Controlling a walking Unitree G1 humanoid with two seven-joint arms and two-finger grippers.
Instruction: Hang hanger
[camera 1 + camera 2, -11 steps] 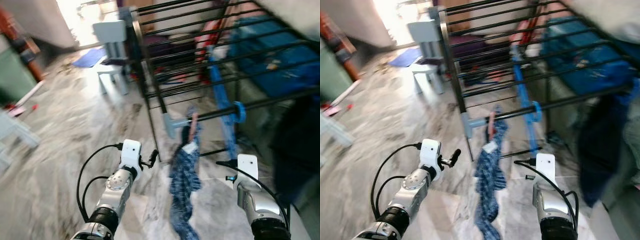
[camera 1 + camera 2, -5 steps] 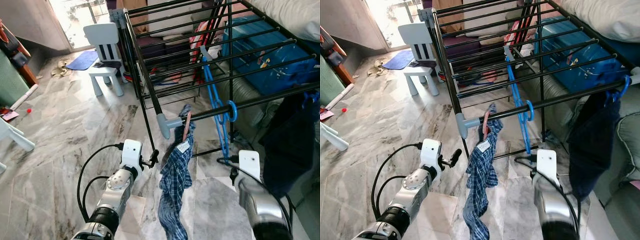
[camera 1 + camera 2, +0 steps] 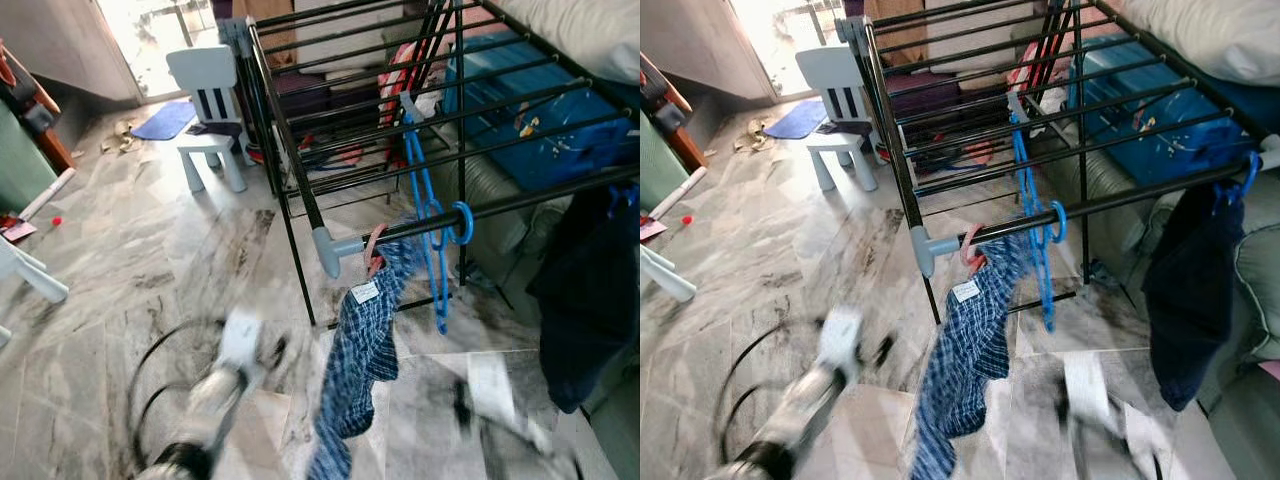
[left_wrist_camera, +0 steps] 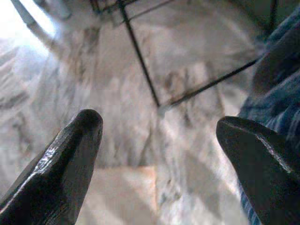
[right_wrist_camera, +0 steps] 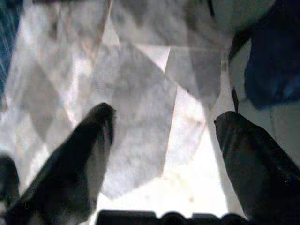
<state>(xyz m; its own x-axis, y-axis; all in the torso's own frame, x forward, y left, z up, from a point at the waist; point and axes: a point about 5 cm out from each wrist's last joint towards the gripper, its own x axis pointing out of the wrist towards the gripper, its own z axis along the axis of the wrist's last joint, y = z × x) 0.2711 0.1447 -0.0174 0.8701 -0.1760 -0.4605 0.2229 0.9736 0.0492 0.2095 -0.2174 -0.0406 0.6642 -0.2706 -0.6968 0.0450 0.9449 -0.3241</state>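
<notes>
A blue hanger (image 3: 437, 228) hangs empty on the front rail (image 3: 530, 198) of the black drying rack. Beside it, near the rail's grey end cap (image 3: 328, 250), a pink hanger (image 3: 374, 246) carries a blue plaid shirt (image 3: 362, 345) that trails toward the floor. Both arms are low and blurred by motion: the left arm (image 3: 210, 395) left of the shirt, the right arm (image 3: 495, 400) right of it. My left gripper (image 4: 157, 133) is open over the marble floor with plaid cloth at one side. My right gripper (image 5: 161, 129) is open above the floor tiles, holding nothing.
A dark blue garment (image 3: 585, 290) hangs at the rack's right end. A white child's chair (image 3: 212, 110) and a blue mat (image 3: 165, 120) lie beyond the rack's left corner. Blue boxes (image 3: 545, 110) sit under the rack. A sofa cushion (image 3: 1255, 270) is at the far right.
Both arms have dropped and now smear with motion. The plaid shirt has swung, its upper part now reaching further right below the rail.
</notes>
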